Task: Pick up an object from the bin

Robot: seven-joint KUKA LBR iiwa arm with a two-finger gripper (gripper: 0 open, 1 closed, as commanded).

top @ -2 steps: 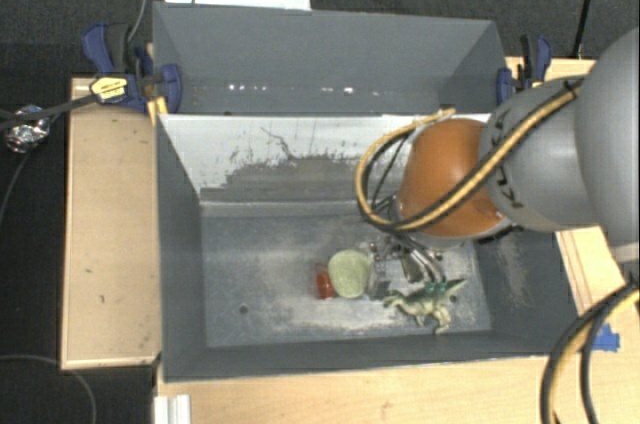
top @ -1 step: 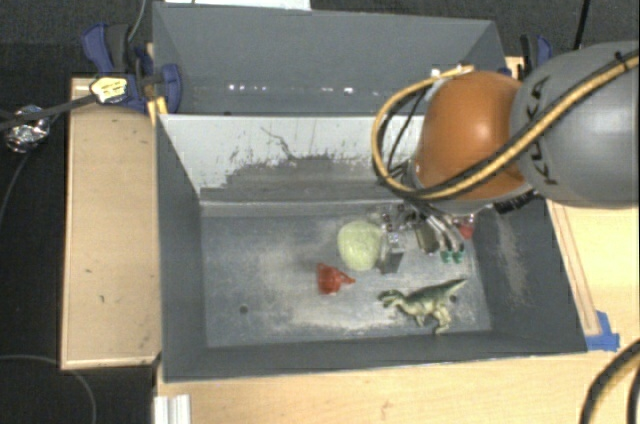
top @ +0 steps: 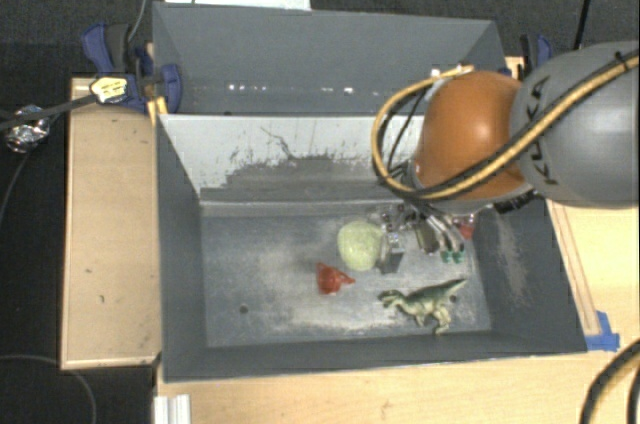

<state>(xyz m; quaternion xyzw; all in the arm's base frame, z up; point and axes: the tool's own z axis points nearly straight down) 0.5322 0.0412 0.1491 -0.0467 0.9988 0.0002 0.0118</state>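
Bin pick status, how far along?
Done: the claw is low in the bin, right beside the pale green ball. In hand: nothing visibly lifted; whether it grips the ball is unclear. Left: the grasp and lift. The red piece and green toy dinosaur lie on the floor, apart from it.

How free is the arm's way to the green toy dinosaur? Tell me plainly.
Probably free. The dinosaur lies uncovered on the bin floor, apart from the red piece, close by the gripper, which hangs beside the pale green ball.
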